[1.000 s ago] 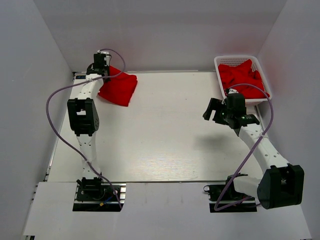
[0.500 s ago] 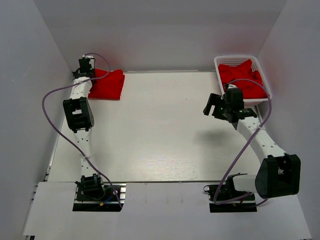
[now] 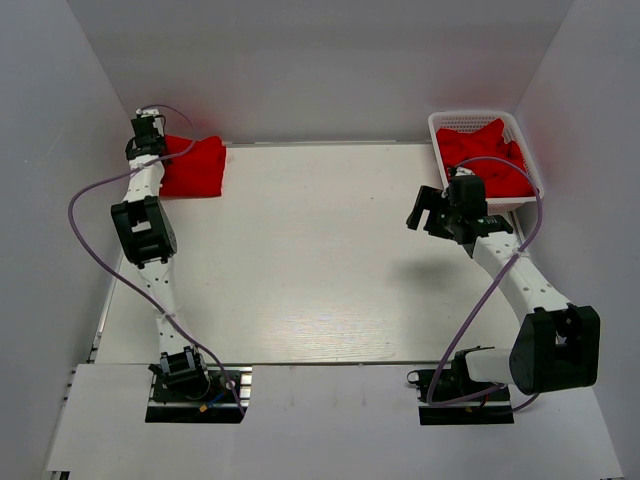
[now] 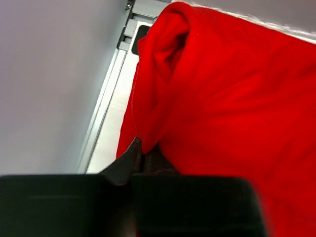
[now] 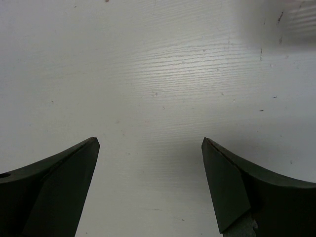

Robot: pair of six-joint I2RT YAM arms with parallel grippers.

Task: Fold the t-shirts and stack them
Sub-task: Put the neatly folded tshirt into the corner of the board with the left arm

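A folded red t-shirt lies at the table's far left corner; it fills the right side of the left wrist view. My left gripper is shut on the t-shirt's left edge, and in the left wrist view the fingers pinch a fold of the cloth. More red t-shirts lie heaped in a white basket at the far right. My right gripper is open and empty above the bare table, left of the basket; in the right wrist view only tabletop shows between the fingers.
White walls close in the table on the left, back and right. The left gripper is close to the left wall and the table's metal edge rail. Purple cables loop beside both arms.
My left gripper has dragged the folded red t-shirt leftward, into the far left corner. My right arm moved slightly toward the basket, then stayed still.
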